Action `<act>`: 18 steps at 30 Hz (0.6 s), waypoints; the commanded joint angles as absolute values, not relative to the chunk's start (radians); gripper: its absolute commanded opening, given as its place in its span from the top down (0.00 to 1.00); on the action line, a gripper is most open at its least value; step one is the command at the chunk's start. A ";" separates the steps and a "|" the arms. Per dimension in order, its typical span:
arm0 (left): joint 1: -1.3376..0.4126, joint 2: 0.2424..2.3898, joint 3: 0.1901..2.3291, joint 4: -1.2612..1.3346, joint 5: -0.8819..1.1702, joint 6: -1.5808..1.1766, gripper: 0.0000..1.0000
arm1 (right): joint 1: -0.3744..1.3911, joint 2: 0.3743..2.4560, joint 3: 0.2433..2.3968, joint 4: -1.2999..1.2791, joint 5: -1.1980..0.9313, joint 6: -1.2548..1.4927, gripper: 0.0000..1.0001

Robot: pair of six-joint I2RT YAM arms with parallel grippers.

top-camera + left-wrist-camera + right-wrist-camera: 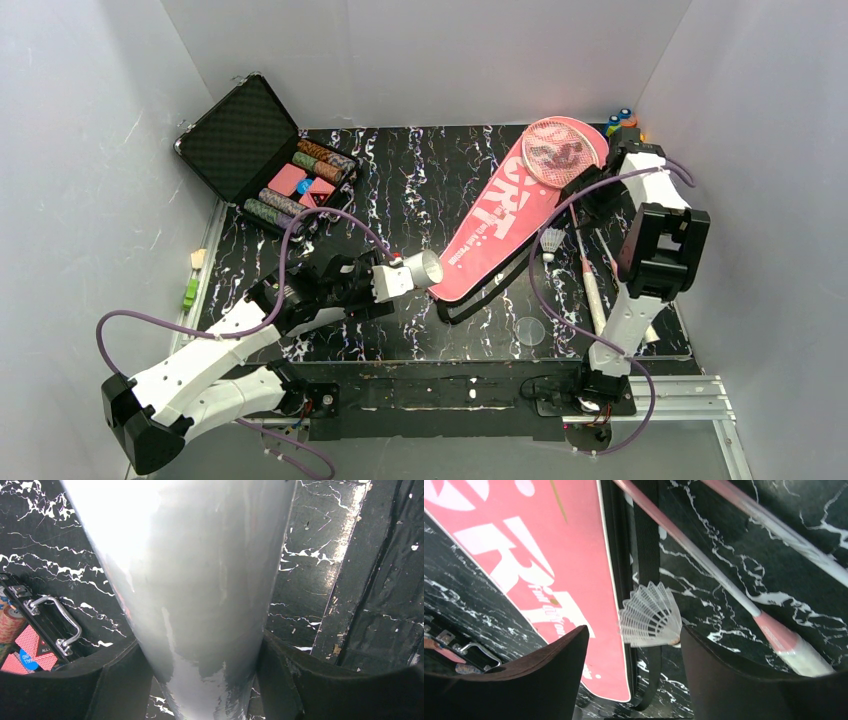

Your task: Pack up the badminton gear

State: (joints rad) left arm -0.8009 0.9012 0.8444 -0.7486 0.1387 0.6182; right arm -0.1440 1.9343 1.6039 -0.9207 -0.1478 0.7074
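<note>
My left gripper (pixel 385 281) is shut on the long white tube (pixel 418 269) and holds it with its open end towards the pink "SPORT" bag (pixel 500 212). In the left wrist view the tube (pixel 200 570) fills the space between my fingers (pixel 120 680). A pink racket head (pixel 563 150) rests on the bag's far end. Two racket shafts with white handles (pixel 592 285) lie to the right of the bag. The white shuttlecock (pixel 552 240) sits beside the bag's edge. My right gripper (pixel 575 203) hangs open above the shuttlecock (pixel 651 615), which lies between the fingers and apart from them.
An open black case (pixel 262 140) with poker chips stands at the back left; its handle shows in the left wrist view (pixel 55 617). Small blue and orange items (pixel 622 120) stand in the back right corner. A black strap (pixel 644 555) runs along the bag. A clear disc (pixel 530 331) lies near the front.
</note>
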 commanded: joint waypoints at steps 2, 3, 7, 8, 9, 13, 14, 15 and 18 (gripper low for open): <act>-0.804 0.869 0.845 -0.732 0.142 0.635 0.53 | -0.147 2.031 1.663 -0.952 -0.146 0.708 0.28; -0.802 0.868 0.844 -0.732 0.142 0.635 0.53 | -0.147 2.038 1.659 -0.952 -0.146 0.706 0.29; -0.803 0.865 0.840 -0.732 0.141 0.637 0.53 | -0.147 2.038 1.612 -0.933 -0.147 0.696 0.34; -0.803 0.865 0.840 -0.732 0.142 0.637 0.53 | -0.147 2.033 1.598 -0.928 -0.148 0.694 0.36; -0.803 0.863 0.840 -0.732 0.143 0.637 0.53 | -0.147 2.026 1.584 -0.920 -0.149 0.691 0.38; -0.803 0.861 0.842 -0.732 0.143 0.639 0.53 | -0.147 2.000 1.540 -0.903 -0.152 0.682 0.50; -0.803 0.860 0.843 -0.732 0.143 0.638 0.53 | -0.147 1.994 1.533 -0.901 -0.154 0.682 0.55; -0.803 0.858 0.842 -0.733 0.142 0.638 0.53 | -0.148 1.988 1.527 -0.901 -0.155 0.680 0.61; -0.803 0.855 0.843 -0.733 0.138 0.637 0.53 | -0.147 1.962 1.505 -0.896 -0.164 0.679 0.76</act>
State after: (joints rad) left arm -0.8009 0.8879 0.8436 -0.7490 0.1387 0.6281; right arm -0.1440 2.0510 1.5261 -0.9066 -0.1528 0.6884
